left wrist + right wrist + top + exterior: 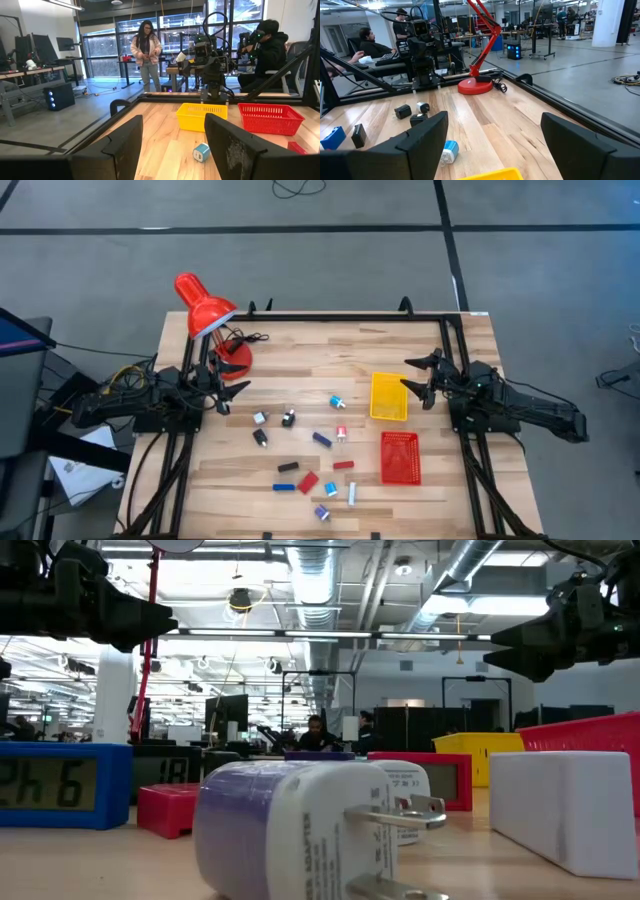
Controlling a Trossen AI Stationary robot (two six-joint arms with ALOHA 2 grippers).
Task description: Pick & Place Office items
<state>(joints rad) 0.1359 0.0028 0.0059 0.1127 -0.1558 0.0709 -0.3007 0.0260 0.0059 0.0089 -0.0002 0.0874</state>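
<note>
The office items lie scattered on the wooden table between the arms: a light-blue bit (337, 401), black pieces (289, 418), a blue bar (284, 486), a red block (308, 482), a white bar (352, 493) and a purple-and-white plug (290, 830) nearest the front edge. My left gripper (225, 395) hovers open at the table's left side beside the lamp base, its fingers level and with nothing between them (172, 150). My right gripper (415, 375) hovers open at the right side, just past the yellow tray, also holding nothing (495, 145).
A yellow tray (388, 396) and a red mesh basket (400, 457) sit on the table's right half. A red desk lamp (210, 315) stands at the far left on its round base (475, 86). Black rails frame the table. People are in the room beyond.
</note>
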